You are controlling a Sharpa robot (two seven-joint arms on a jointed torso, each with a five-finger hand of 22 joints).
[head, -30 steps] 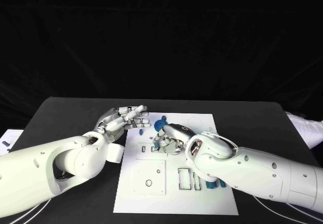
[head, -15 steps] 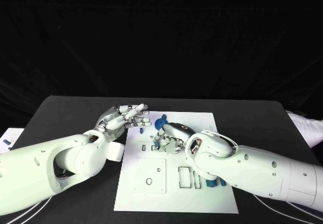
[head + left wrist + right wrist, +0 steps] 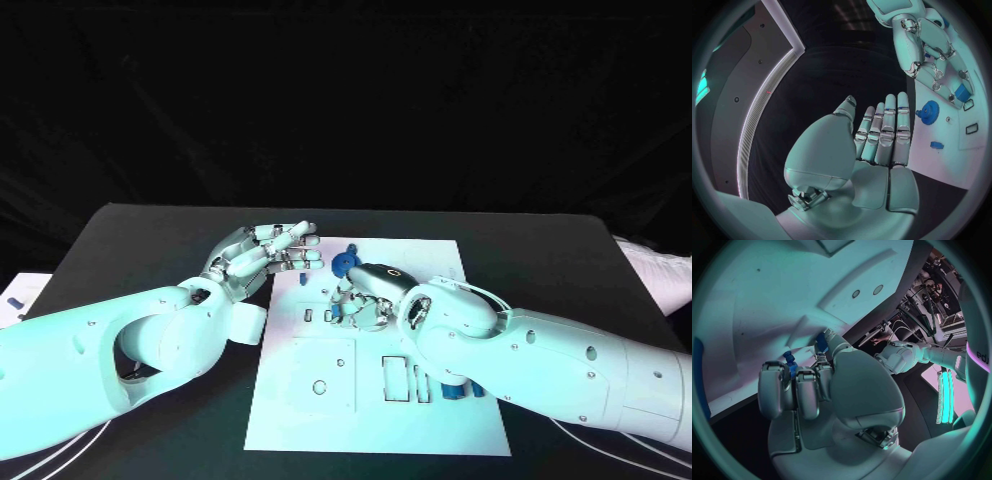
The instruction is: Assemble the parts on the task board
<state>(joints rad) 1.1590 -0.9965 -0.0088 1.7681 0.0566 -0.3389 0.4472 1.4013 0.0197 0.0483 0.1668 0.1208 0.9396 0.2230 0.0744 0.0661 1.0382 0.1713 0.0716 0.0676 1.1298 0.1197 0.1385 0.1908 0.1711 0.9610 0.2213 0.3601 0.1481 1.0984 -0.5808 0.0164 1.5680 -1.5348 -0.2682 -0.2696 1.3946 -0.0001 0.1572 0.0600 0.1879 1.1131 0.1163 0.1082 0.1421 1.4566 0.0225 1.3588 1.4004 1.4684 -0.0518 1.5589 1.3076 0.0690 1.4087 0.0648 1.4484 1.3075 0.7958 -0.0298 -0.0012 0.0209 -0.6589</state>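
You see a black table (image 3: 159, 235) set before a dark backdrop (image 3: 346, 100), with a pale, crumpled cloth or bag lying at its right edge and a sheet (image 3: 18, 292) of paper at its left edge.

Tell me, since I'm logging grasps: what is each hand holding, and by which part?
The left hand holds nothing. The right hand has a small blue part at its fingertips; which end cannot be told.
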